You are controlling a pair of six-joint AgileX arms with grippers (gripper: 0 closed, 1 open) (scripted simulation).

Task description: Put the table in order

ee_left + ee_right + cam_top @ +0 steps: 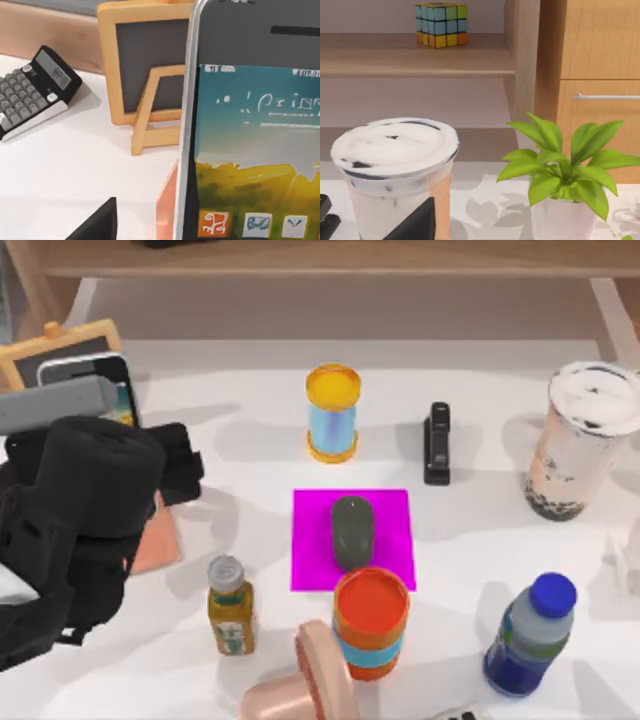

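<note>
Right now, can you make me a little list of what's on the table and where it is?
middle: grey mouse on magenta mat
behind mat: yellow-lidded can, black stapler
front: orange-lidded can, small bottle, blue-capped bottle
right side: milk tea cup
left side: left arm by phone, little chalkboard
surface: white table

clutter we see around the magenta mat [390, 530]

a grey mouse [351, 531] lies on it, with an orange-lidded can [371, 624] just below, a yellow can [332, 412] above, a black stapler [437, 443] to the right; a milk tea cup [582, 440] and blue bottle [530, 635] at right, a phone [255, 130] by a small chalkboard [145, 65].
</note>
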